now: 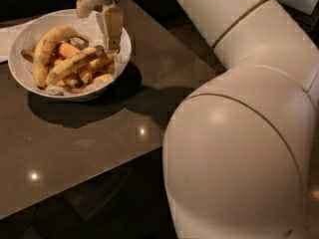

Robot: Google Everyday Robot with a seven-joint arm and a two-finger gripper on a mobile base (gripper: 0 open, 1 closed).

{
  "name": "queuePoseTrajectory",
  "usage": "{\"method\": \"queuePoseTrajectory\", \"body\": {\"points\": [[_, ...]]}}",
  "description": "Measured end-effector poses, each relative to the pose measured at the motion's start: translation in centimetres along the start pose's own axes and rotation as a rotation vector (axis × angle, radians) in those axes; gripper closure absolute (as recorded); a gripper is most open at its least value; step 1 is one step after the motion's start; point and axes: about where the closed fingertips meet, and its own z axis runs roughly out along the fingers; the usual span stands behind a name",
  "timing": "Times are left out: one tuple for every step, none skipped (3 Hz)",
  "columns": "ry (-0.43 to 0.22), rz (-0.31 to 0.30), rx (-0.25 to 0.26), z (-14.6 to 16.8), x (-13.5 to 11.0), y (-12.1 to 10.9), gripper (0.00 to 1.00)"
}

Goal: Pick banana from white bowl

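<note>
Yellow and dark-speckled, the banana lies slantwise across the middle of the white bowl, resting on top of the other fruit, so it is the easiest piece to reach from above. The gripper hangs over the bowl's right rim, its tip touching or just beside the banana's upper end; whether it is spread or pressed together I cannot tell. A bigger hooked banana lies just to the left, and plump orange-toned ones crowd beneath, likely hampering a clean hold. The robot's bulky arm fills the right, above the brown table.
</note>
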Motion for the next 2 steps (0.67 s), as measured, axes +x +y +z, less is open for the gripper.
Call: {"method": "queuePoseTrajectory", "body": {"points": [[0.001, -0.002, -0.013, 0.75, -0.1, -0.11, 0.26], [0.005, -0.006, -0.023, 1.32, -0.26, -0.35, 0.27]]}}
